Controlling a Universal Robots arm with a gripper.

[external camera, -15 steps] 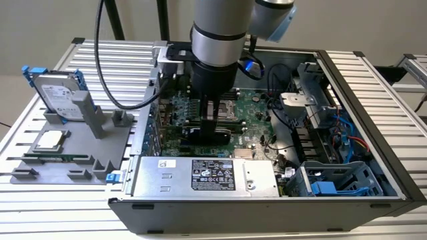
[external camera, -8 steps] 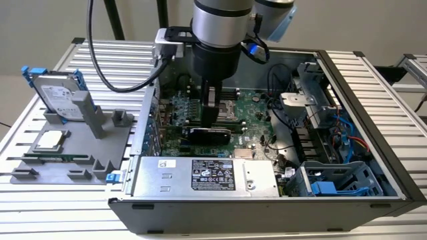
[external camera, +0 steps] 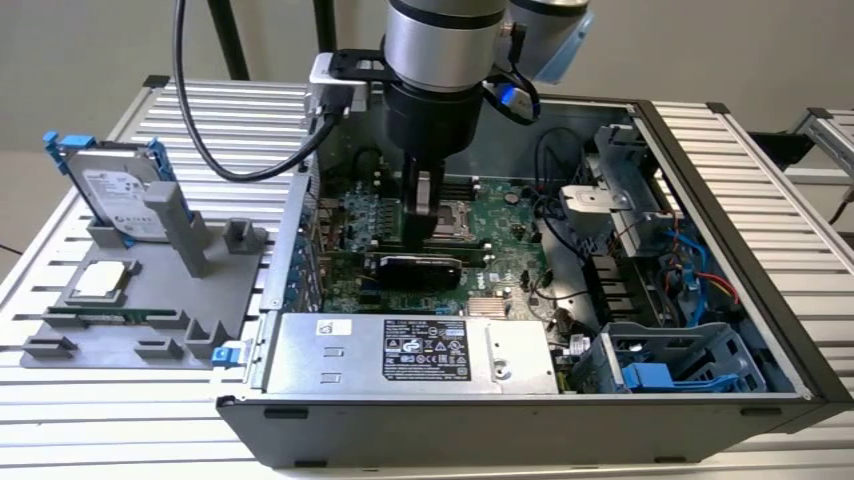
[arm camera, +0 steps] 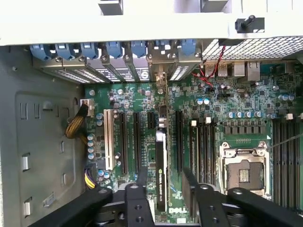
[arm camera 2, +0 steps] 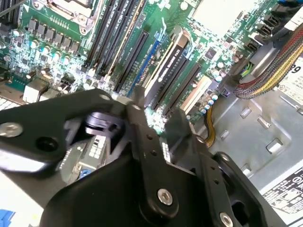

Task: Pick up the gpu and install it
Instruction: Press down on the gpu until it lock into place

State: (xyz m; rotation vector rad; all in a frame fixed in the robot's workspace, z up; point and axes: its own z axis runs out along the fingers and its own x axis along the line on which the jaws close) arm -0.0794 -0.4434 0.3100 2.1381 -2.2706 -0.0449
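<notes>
now arm upright in case (external camera: 694, 330), jaws open astride seated gpu (arm camera: 161, 170).

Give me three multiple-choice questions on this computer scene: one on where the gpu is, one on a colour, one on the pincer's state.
1. Where is the gpu?
A. Flat on the table
B. On edge in a slot on the motherboard
C. In the grey holder outside the case

2. What colour is the frame on the hard drive?
A. Red
B. Yellow
C. Blue

3. How is the pincer?
A. Open, one finger on each side of the gpu
B. Shut on the gpu
C. Shut on a cable

Answers:
1 B: in the first wrist view the card stands in a slot among the others.
2 C: in the exterior view blue edges show around the upright drive.
3 A: in the first wrist view there is a gap between each finger and the card.
</notes>
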